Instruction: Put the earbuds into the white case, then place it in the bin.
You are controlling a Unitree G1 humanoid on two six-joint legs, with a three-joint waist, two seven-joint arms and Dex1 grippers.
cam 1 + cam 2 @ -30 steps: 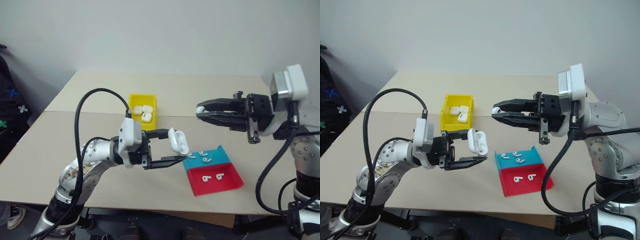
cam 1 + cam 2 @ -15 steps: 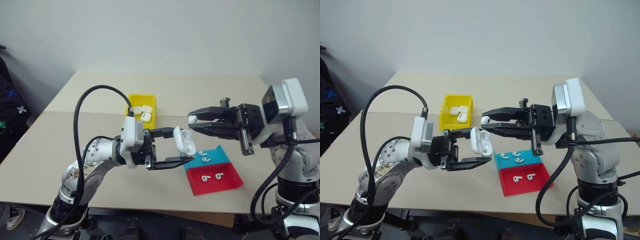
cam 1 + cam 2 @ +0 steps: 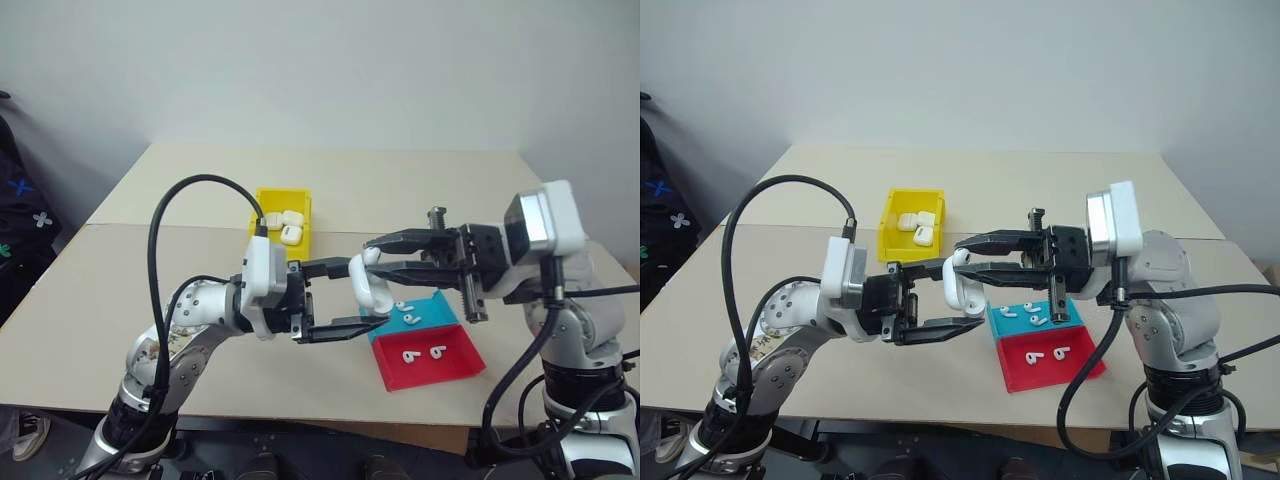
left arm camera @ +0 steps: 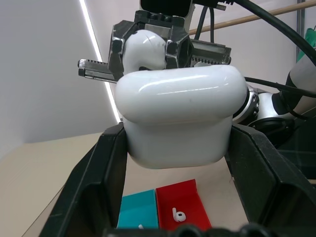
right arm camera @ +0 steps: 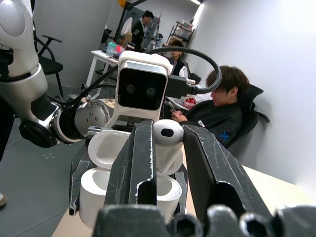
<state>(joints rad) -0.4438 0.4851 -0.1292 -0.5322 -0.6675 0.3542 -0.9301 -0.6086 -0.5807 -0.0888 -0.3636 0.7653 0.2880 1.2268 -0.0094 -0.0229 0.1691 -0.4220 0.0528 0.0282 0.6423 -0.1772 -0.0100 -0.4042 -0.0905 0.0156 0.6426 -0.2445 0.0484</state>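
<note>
Head views: your left gripper [image 3: 352, 297], centre of frame, fingers clamped on open white case [image 3: 368, 288] held above worktop [image 3: 420, 180]. Right gripper [image 3: 372, 257] pinches earbud [image 3: 371, 256] at case mouth. Yellow bin [image 3: 270, 204], upper centre-left, holds more cases. Blue-and-red tray [image 3: 452, 361], lower right of centre, carries loose earbuds.

Left wrist view: case between both fingers [image 4: 101, 183], earbud just above it, tray at bottom.

Right wrist view: earbud between fingertips, open case directly behind; seated person [image 5: 224, 106] at right.
</note>
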